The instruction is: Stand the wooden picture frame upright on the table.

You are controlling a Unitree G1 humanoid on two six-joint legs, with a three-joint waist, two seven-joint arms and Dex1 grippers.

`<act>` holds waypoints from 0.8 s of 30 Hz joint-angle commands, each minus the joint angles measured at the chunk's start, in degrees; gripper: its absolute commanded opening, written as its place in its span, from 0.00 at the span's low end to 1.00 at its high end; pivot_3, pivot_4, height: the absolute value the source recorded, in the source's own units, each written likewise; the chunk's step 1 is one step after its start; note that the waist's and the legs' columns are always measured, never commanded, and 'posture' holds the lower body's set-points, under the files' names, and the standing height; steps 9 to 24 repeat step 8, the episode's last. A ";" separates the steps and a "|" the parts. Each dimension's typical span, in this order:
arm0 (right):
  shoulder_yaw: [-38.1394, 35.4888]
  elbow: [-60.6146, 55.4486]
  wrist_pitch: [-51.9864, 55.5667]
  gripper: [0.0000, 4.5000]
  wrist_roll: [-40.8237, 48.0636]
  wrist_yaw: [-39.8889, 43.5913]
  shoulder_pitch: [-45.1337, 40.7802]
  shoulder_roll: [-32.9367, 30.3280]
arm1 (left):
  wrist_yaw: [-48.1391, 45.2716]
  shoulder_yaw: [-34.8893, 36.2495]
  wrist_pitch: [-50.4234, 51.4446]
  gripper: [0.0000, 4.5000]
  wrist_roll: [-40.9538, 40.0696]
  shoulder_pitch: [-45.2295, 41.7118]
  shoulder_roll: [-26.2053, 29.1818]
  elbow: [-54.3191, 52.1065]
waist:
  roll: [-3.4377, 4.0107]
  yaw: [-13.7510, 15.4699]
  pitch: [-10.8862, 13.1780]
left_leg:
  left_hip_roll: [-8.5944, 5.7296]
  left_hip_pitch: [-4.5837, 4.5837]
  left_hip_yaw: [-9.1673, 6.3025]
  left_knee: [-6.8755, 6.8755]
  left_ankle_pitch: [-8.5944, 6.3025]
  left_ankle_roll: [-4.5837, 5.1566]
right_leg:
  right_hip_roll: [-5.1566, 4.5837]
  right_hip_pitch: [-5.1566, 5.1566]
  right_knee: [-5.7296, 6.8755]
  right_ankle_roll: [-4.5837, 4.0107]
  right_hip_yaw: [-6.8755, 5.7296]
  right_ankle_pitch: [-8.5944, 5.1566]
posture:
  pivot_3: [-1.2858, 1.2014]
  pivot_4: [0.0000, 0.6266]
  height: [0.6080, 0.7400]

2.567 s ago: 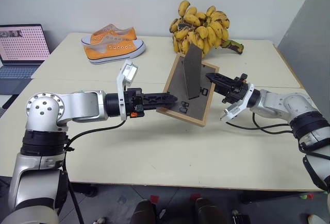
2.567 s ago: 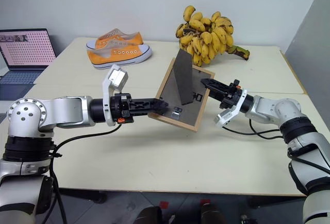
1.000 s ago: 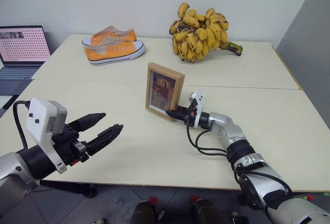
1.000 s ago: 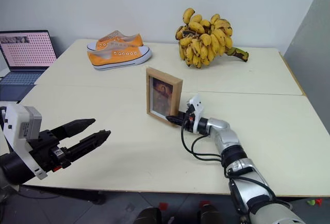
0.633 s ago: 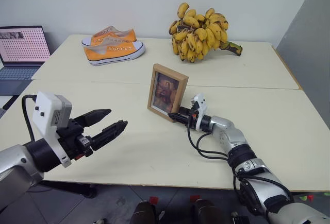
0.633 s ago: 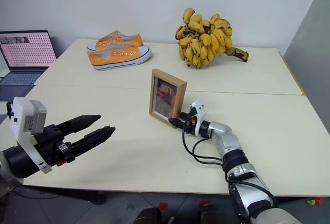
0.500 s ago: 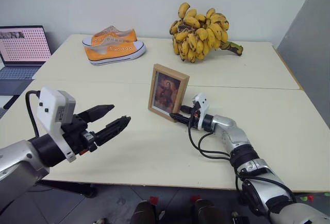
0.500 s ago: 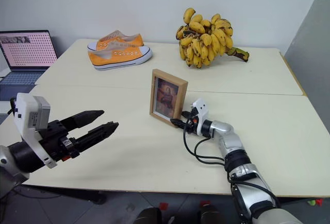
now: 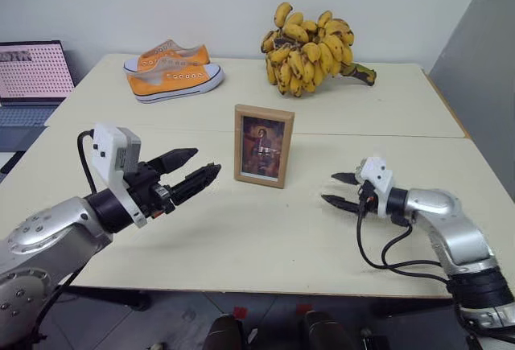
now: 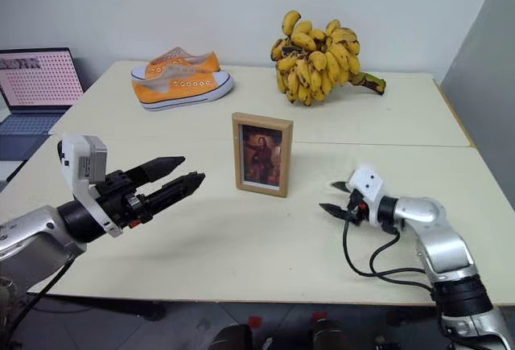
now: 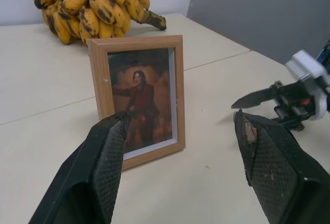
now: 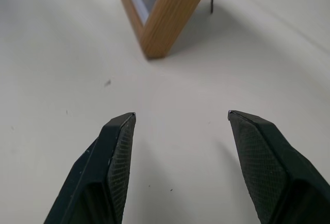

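Starting at the far left, a laptop (image 9: 30, 76) sits open at about nine o'clock, just off the edge of the table (image 9: 241, 237). Next along, a pair of orange shoes (image 9: 170, 72) lies near the back of the table at eleven o'clock.

In front of them the left hand (image 9: 197, 169) hangs above the table, its two black fingers (image 11: 105, 152) spread wide apart with nothing between them, aimed at the picture frame but clear of it.

And there it is, centre stage: the picture frame (image 9: 264, 146) stands upright on the table, portrait facing the robot, just in front of the seam that crosses the top. From the right wrist view you can see a thin support leg touching the table behind it. Nothing touches the frame on either side.

Behind it, at twelve to one o'clock, a big bunch of bananas (image 9: 310, 40) rests by the back edge.

Over at three o'clock, the right hand (image 9: 336, 190) hovers low over the table, fingers (image 12: 116, 147) parted and empty, well apart from the frame and pointing back toward it.
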 commanded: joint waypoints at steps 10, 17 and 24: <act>-7.07 -16.03 21.84 0.67 13.40 -10.41 -7.34 2.32 | -3.66 -0.49 3.91 0.77 -1.35 -3.46 3.07 2.87 | -0.09 0.23 -0.01 | -0.01 -0.07 0.00 -0.08 -0.01 0.00 | -0.03 -0.01 -0.14 -0.02 -0.05 0.02 | 0.52 0.24 1.00; -7.07 -16.03 21.84 0.67 13.40 -10.41 -7.34 2.32 | -3.66 -0.49 3.91 0.77 -1.35 -3.46 3.07 2.87 | -0.09 0.23 -0.01 | -0.01 -0.07 0.00 -0.08 -0.01 0.00 | -0.03 -0.01 -0.14 -0.02 -0.05 0.02 | 0.52 0.24 1.00; -7.07 -16.03 21.84 0.67 13.40 -10.41 -7.34 2.32 | -3.66 -0.49 3.91 0.77 -1.35 -3.46 3.07 2.87 | -0.09 0.23 -0.01 | -0.01 -0.07 0.00 -0.08 -0.01 0.00 | -0.03 -0.01 -0.14 -0.02 -0.05 0.02 | 0.52 0.24 1.00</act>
